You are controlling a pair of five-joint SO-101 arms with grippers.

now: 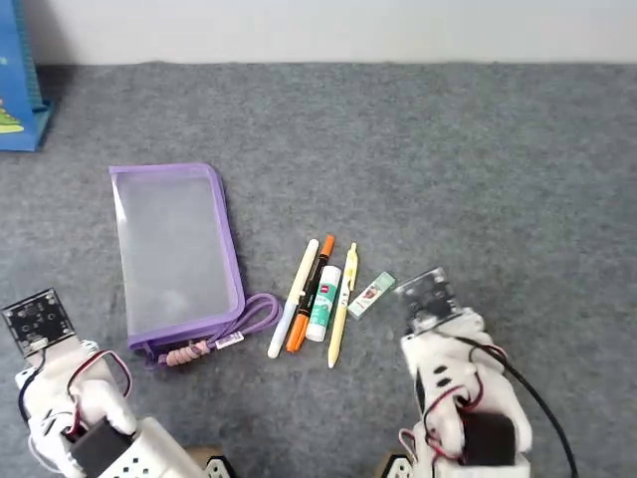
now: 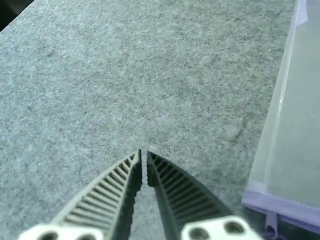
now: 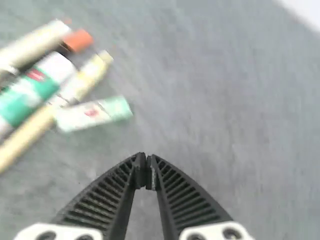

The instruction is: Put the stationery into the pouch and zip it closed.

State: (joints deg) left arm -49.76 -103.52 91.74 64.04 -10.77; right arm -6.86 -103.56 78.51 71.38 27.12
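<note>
A clear pouch (image 1: 174, 254) with purple trim lies flat at the left, a purple strap (image 1: 261, 313) at its near corner. To its right lie a white pen (image 1: 293, 283), an orange marker (image 1: 310, 292), a glue stick (image 1: 324, 302), a yellow pen (image 1: 342, 316) and a small green eraser (image 1: 371, 295). My left gripper (image 2: 143, 156) is shut over bare mat just beside the pouch's edge (image 2: 290, 125). My right gripper (image 3: 145, 162) is shut, close to the eraser (image 3: 92, 114) and the yellow pen (image 3: 55, 107). Both arms (image 1: 75, 398) (image 1: 453, 383) sit at the near edge.
A blue box (image 1: 18, 85) stands at the far left corner by the white wall. Grey mat (image 1: 478, 179) covers the table, with open room at the right and the back.
</note>
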